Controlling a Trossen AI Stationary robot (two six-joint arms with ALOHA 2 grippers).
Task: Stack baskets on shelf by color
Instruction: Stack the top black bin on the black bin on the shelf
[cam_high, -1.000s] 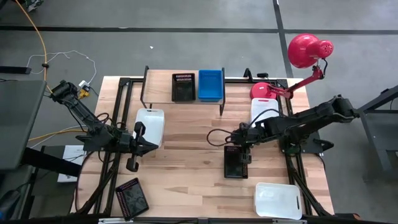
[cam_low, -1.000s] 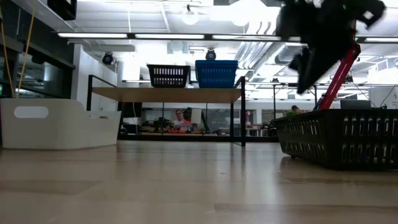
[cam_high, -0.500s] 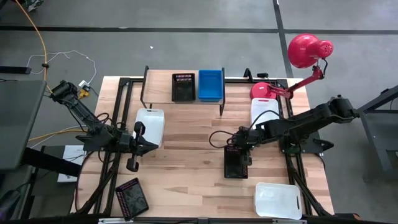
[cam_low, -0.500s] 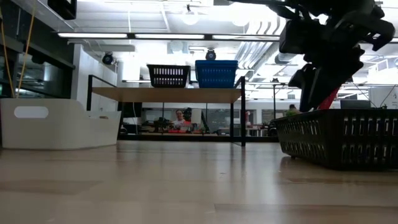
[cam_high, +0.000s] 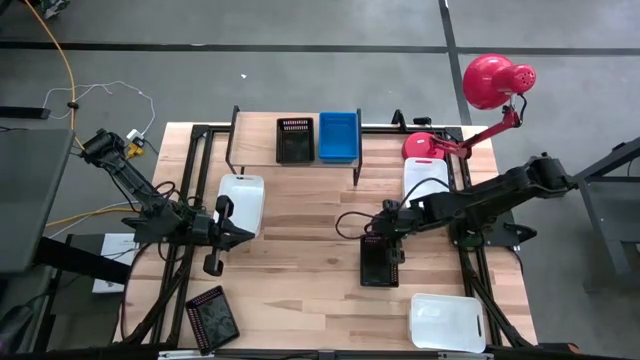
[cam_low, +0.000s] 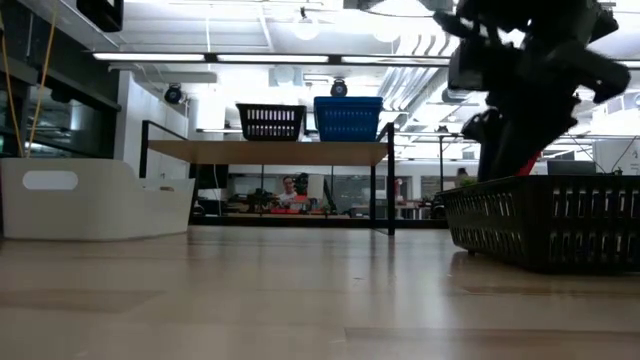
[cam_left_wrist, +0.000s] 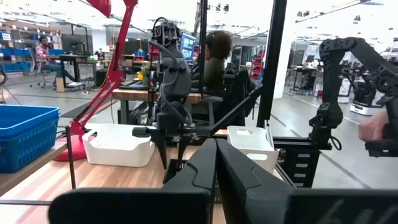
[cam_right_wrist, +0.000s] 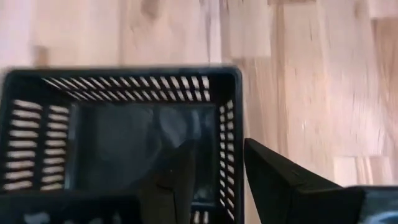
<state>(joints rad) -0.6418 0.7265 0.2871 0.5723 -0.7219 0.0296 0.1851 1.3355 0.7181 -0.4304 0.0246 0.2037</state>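
A black mesh basket (cam_high: 380, 262) stands by its bottom on the table in front of my right arm, and shows in the low view (cam_low: 545, 220). My right gripper (cam_high: 381, 240) (cam_right_wrist: 217, 168) is open over the basket's far end. One finger (cam_right_wrist: 171, 177) is inside the basket and the other finger (cam_right_wrist: 273, 174) outside its short wall (cam_right_wrist: 230, 143). On the shelf (cam_high: 260, 150) stand a black basket (cam_high: 294, 140) and a blue basket (cam_high: 338, 137). My left gripper (cam_high: 222, 240) (cam_left_wrist: 216, 163) waits shut near a white basket (cam_high: 241, 203). My right gripper comes from above, pointing down, with its fingers on either side of the black basket's far short wall (cam_right_wrist: 231, 124). Whether a finger touches the wall, I cannot tell. The basket rests flat on the table.
Two more white baskets stand at the right edge (cam_high: 428, 180) and the near right corner (cam_high: 447, 322). Another black basket (cam_high: 212, 318) lies tilted at the near left corner. A red lamp (cam_high: 495, 85) rises behind the right arm. Bare wood lies between the arms.
My right gripper has come down and slightly toward the near edge, onto the far end of the black basket; its fingertips now dip below the rim. The basket has kept its place.
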